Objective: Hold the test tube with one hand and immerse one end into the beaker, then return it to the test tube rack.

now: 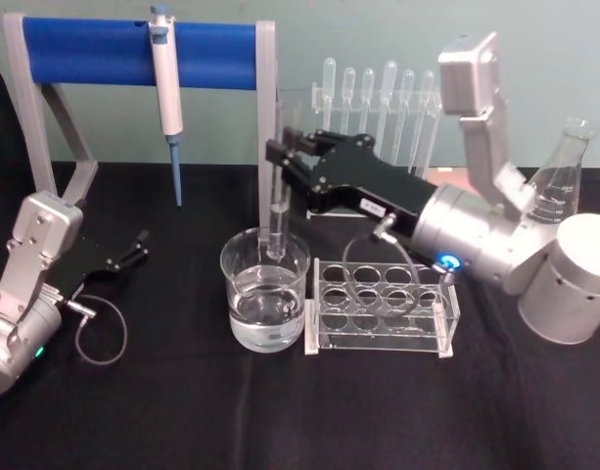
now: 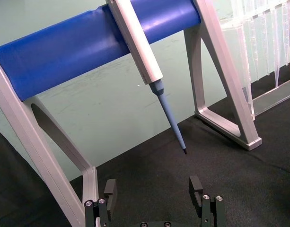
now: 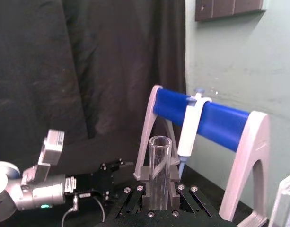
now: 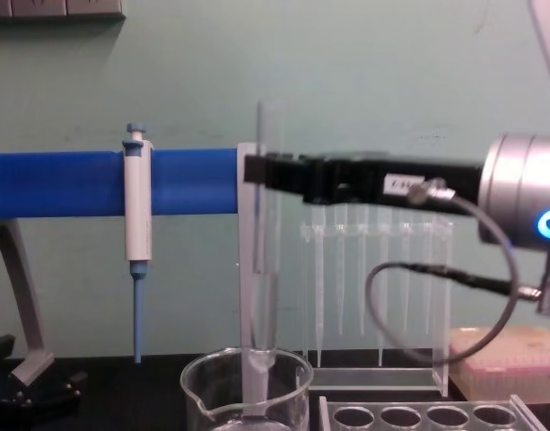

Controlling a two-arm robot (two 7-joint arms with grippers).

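1 test tube (image 1: 276, 227) in right claw (image 1: 280, 147), inside 1 beaker (image 1: 265, 328); left claw (image 1: 139, 247) parked.

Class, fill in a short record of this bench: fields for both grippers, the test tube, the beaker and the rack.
right gripper: shut on the test tube, above the beaker
test tube: upright, lower end inside the beaker
beaker: holds clear liquid
rack: beside the beaker, on its right
left gripper: open, idle, far left of the beaker
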